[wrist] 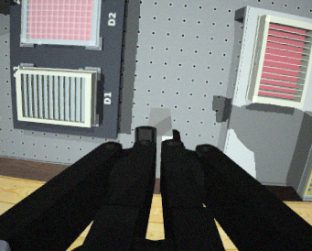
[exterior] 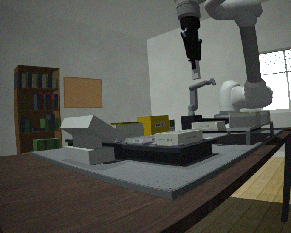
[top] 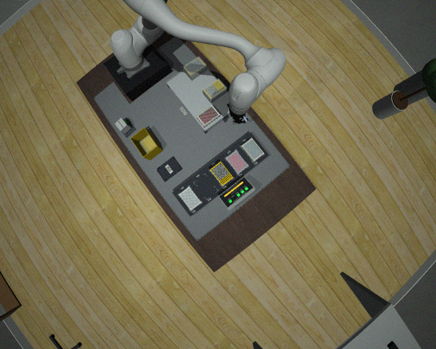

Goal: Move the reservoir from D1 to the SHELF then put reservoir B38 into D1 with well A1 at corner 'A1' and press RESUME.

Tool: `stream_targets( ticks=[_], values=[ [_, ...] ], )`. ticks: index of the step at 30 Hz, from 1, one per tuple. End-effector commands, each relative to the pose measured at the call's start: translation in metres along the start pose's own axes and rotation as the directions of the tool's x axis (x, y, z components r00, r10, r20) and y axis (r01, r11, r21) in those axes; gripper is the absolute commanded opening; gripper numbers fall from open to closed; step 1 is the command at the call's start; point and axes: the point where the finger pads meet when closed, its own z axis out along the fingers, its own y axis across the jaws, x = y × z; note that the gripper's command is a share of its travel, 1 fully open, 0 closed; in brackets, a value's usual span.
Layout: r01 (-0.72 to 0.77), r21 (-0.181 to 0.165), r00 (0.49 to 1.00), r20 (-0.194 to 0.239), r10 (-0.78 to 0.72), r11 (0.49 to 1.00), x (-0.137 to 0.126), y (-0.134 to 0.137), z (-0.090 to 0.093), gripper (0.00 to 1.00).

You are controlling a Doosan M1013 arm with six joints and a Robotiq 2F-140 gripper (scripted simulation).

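My gripper (top: 241,118) is shut and empty, high above the grey mat between the shelf and the deck row; it also shows in the side view (exterior: 195,73) and the wrist view (wrist: 156,136). A 12-trough reservoir with pale grey troughs (wrist: 55,96) sits flat inside the D1 brackets at the row's end (top: 252,149). A 12-trough reservoir with red troughs (wrist: 284,61) stands flat on the near end of the raised shelf (top: 209,115). I cannot read the ID labels. The RESUME key (top: 123,125) stands on its post across the mat.
D2 holds a pink open plate (wrist: 61,15). The yellow tip rack (top: 221,172) and another plate (top: 189,197) sit further along the row. Two more items (top: 214,89) (top: 194,66) stand on the shelf. The yellow waste bin (top: 146,142), black regrip nest (top: 171,167) and lit panel (top: 237,192) are nearby.
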Motion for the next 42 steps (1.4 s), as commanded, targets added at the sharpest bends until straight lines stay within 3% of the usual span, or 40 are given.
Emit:
stream_targets(
  ticks=[1, 42],
  values=[
    [-0.001, 0.000, 1.000, 0.000, 0.001, 1.000, 0.013, 0.001, 0.000, 0.00],
    [-0.001, 0.000, 1.000, 0.000, 0.001, 1.000, 0.197, 0.011, 0.000, 0.00]
  ],
)
